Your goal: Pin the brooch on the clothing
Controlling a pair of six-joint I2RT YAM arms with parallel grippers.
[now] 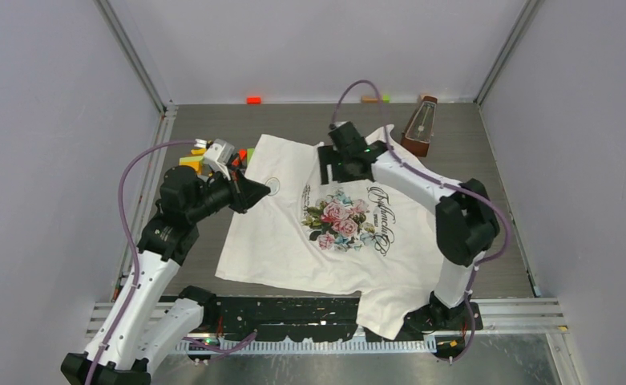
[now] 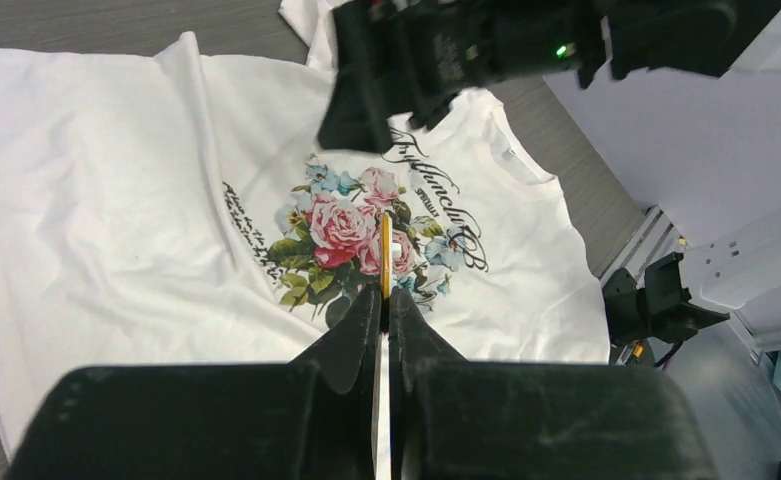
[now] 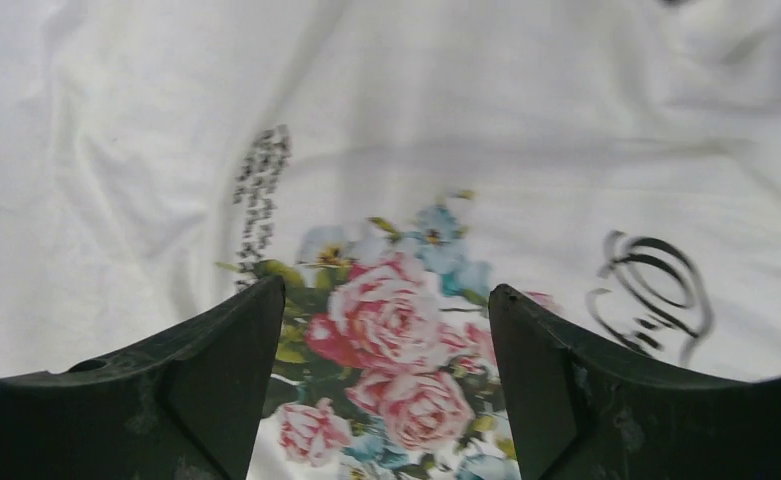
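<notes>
One brooch (image 2: 385, 255), a thin gold-rimmed disc seen edge-on, is pinched by its flat faces between the closed jaws of the left gripper (image 2: 384, 300), which hovers over the plain white area of the shirt (image 1: 281, 241) beside the rose print (image 1: 340, 220). Treat the brooch as light, rigid and probably slippery at the rim, so the faces are the place to hold it; the shirt, spread on the table (image 1: 213, 128), is soft and will likely bunch under a pin unless held taut. Jaws of the right gripper (image 3: 386, 292) stand wide apart above the rose print, holding nothing.
</notes>
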